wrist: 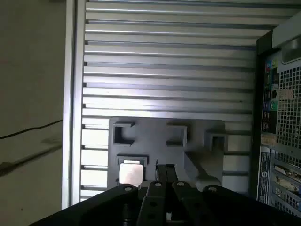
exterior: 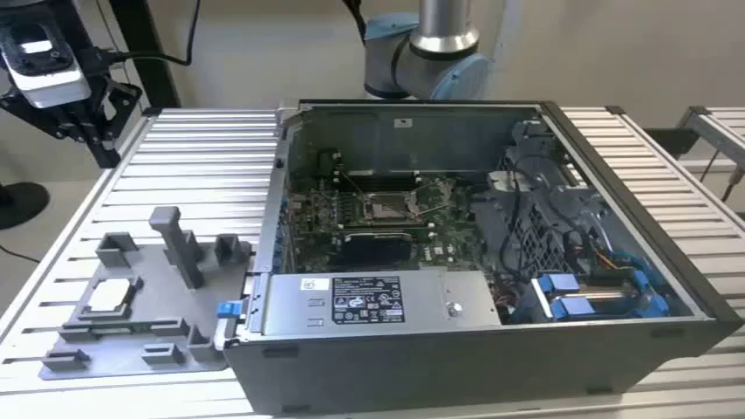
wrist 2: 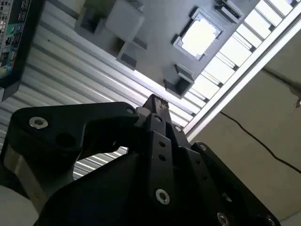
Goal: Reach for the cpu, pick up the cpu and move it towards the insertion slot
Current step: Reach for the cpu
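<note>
The cpu point(exterior: 107, 297) is a small silvery-white square lying in a recess of the grey fixture plate point(exterior: 134, 349), at the exterior view's left, beside the computer case. It also shows in both wrist views point(wrist 2: 200, 35) point(wrist: 130, 172). My gripper point(exterior: 100, 141) hangs high above the ribbed table at the far left, well above and behind the plate. Its black fingers point(wrist 2: 155, 104) point(wrist: 164, 170) stand shut together with nothing between them. The insertion slot point(exterior: 388, 207) is a silver-framed socket on the green board inside the open case.
The open computer case point(exterior: 489, 349) fills the middle and right of the table, with a power supply point(exterior: 361, 301) along its front and blue-tabbed drive bays point(exterior: 582, 297) at the right. Upright grey blocks point(exterior: 174, 240) rise from the fixture plate. The arm's base point(exterior: 425, 52) stands behind the case.
</note>
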